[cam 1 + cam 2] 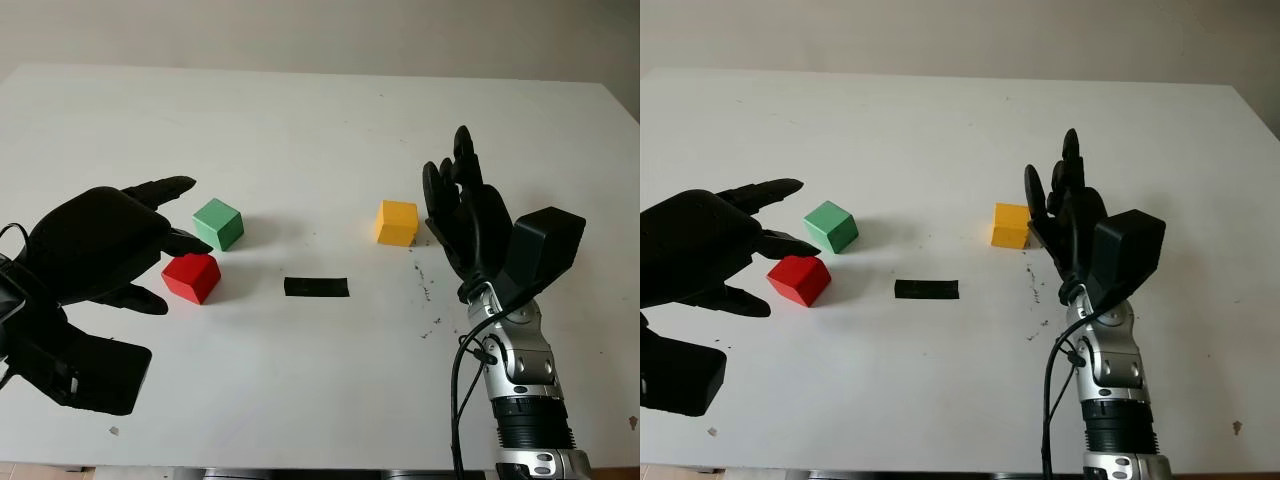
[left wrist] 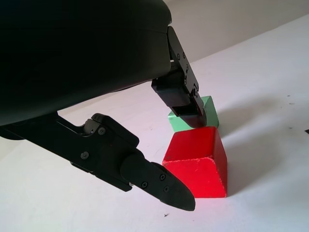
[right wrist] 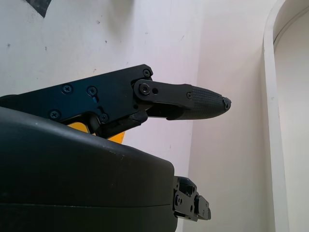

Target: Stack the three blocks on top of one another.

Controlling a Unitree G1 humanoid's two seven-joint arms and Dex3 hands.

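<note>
Three blocks on the worktop (image 1: 320,120): one red block (image 1: 192,277) near left, one green block (image 1: 218,223) just behind it, one yellow block (image 1: 397,222) right of centre. One black tape strip (image 1: 316,287) between them. Two hands: left hand (image 1: 100,245), right hand (image 1: 465,215).

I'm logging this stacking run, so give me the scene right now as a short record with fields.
surface: white table
red wooden cube: near left, unstacked
green wooden cube: just behind the red cube, unstacked
yellow wooden cube: right of centre, unstacked
black tape strip: flat, between the cubes
left hand: open, beside the red cube
right hand: open, beside the yellow cube
stack: not begun
</note>
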